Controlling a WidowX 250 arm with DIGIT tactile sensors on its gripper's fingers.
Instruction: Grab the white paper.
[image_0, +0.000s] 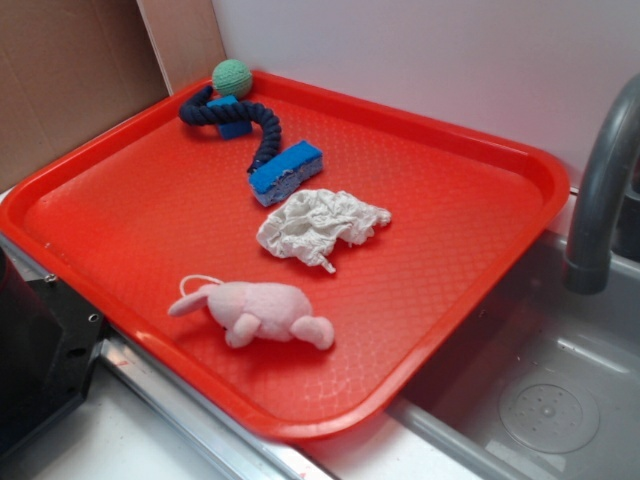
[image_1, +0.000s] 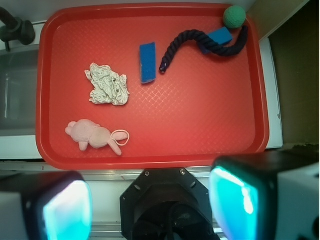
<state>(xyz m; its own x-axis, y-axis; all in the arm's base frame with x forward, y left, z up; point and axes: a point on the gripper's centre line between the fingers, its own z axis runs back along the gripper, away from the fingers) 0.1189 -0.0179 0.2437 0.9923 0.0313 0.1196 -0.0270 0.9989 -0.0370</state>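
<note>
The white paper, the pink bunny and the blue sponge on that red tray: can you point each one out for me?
white paper (image_0: 318, 226), exterior view, middle of the crumpled wad.
pink bunny (image_0: 262, 310), exterior view, on its body.
blue sponge (image_1: 147, 62), wrist view, centre of its top face.

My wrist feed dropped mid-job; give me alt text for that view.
The open hand hangs above the red tray's near edge, holding nothing. The white paper lies crumpled at left, between the blue sponge and the pink bunny.
</note>
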